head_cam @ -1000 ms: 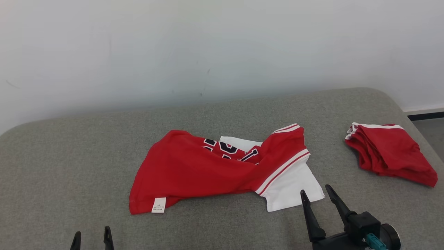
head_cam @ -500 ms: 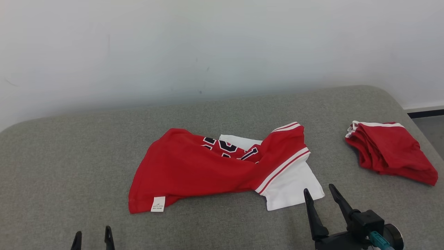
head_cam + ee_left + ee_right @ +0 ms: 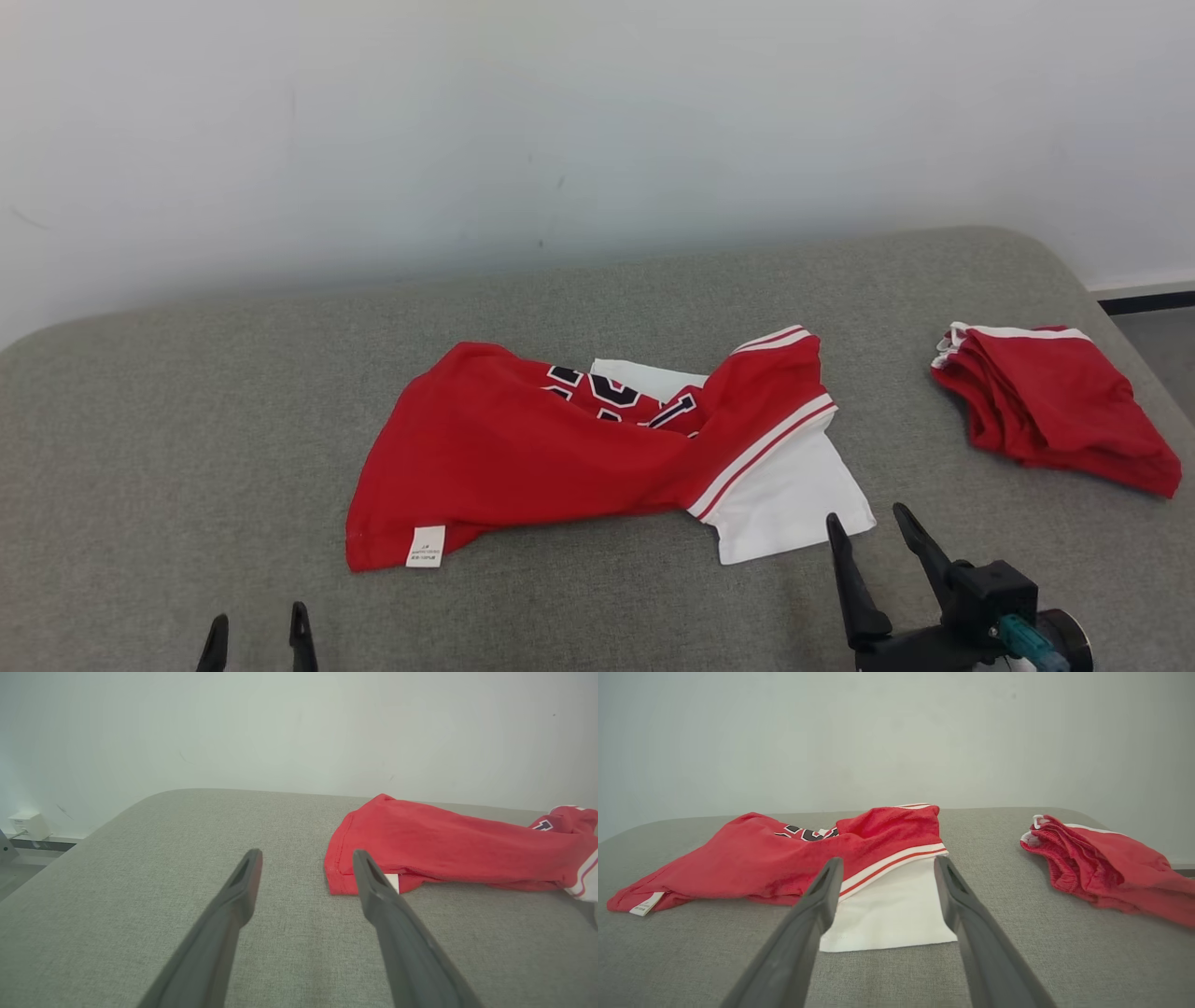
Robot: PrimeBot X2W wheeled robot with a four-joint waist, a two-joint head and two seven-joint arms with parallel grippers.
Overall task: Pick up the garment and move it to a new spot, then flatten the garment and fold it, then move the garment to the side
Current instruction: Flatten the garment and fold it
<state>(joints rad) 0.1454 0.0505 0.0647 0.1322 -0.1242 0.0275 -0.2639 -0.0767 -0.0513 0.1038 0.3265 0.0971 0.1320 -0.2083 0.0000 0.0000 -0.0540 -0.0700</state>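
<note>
Red shirt (image 3: 523, 457) with white trim and dark lettering, lying crumpled and twisted at the centre of the frame on a grey cloth-covered tabletop (image 3: 187, 448). Not yet flat: red body bunched over itself, hiding most of the lettering; white part (image 3: 789, 495) spread out at the lower right of the heap; small white label (image 3: 426, 546) showing at the lower left hem. Held by nothing.

Just below that white part, at the lower right of the frame, right tool (image 3: 866, 515), prongs spread apart and empty, pointing up toward the cloth edge, seemingly lined up for a grab at that corner. At the lower left edge of the frame, left tool (image 3: 259, 616), likewise spread apart and empty, near the label corner but clear of it, likely poised for the opposite end so as to lift and stretch the shirt between two grips.

Far right, well apart, a second red garment (image 3: 1055, 411) folded in a pile, probably set aside as finished. Behind, a plain pale wall (image 3: 560, 121).
</note>
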